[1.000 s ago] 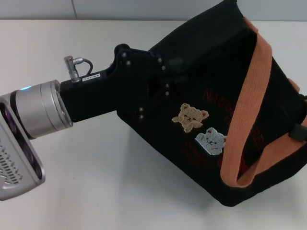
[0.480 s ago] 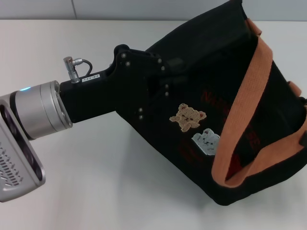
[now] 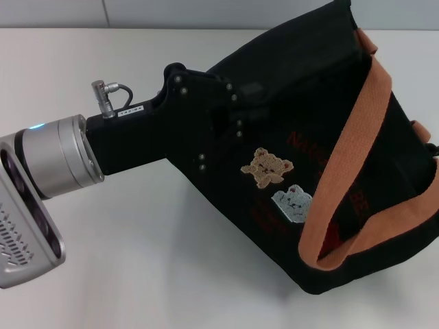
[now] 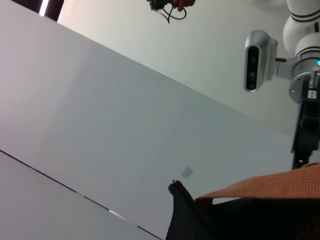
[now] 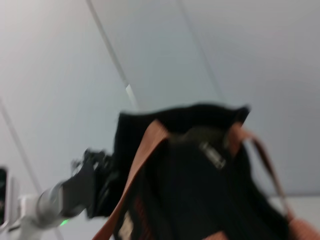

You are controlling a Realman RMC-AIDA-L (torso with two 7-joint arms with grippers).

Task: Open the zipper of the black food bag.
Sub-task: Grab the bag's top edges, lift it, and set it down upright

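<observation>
Since the earlier frame, the black food bag (image 3: 322,151) has barely moved. The left claw (image 3: 236,113) is closed on its upper side, holding it. The bag is held up tilted, mouth pointing up-right.

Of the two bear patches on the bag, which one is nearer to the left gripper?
The tan bear patch. It lies closer to the left gripper than the pale bear patch, which sits next to the orange handle.
</observation>
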